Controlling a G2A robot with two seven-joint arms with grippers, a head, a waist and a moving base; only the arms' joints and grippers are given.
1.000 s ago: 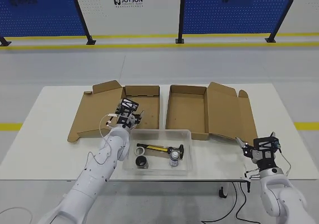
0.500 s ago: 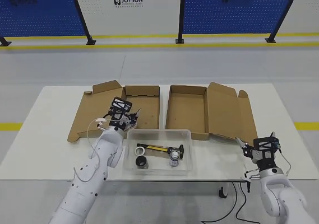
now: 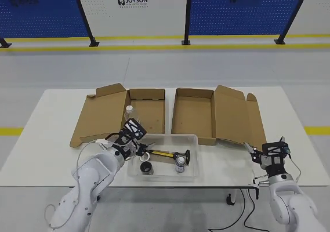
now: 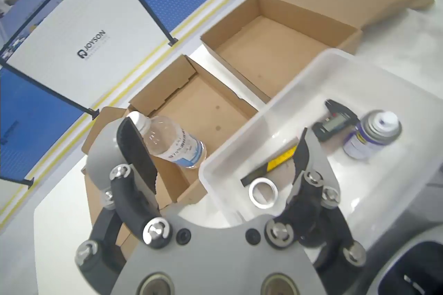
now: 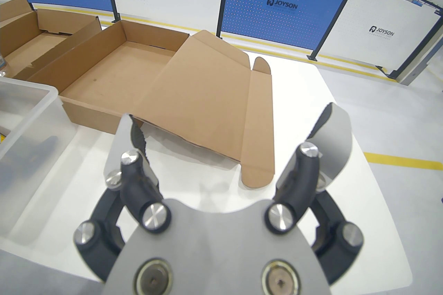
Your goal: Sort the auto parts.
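The sorting is judged to be at an early stage. A clear plastic water bottle (image 3: 129, 110) is seen standing upright in the left-hand brown cardboard box (image 3: 153, 119), near the side where the lid folds out. Nothing has yet been placed in the right-hand brown cardboard box (image 3: 193, 119).

Most of the parts remain to be taken from the translucent white plastic bin (image 3: 165, 137), which is set on the white table (image 3: 49, 145) in front of the two boxes. A yellow-and-black handled tool (image 3: 163, 153), a white ring (image 3: 145, 156), a silver spray can with a white cap (image 3: 180, 163) and a small black round part (image 3: 146, 169) are gathered there. A black digital gauge (image 4: 334, 123) is also seen beside the can (its exact kind cannot be made out).

The left gripper (image 3: 141, 145) is held over the bin's left end with its jaws spread wide and nothing between them; the ring lies just below it and is judged the likeliest next pick. The right gripper (image 3: 264, 149) is held near the table's right front corner, equally wide and empty, well apart from the bin.
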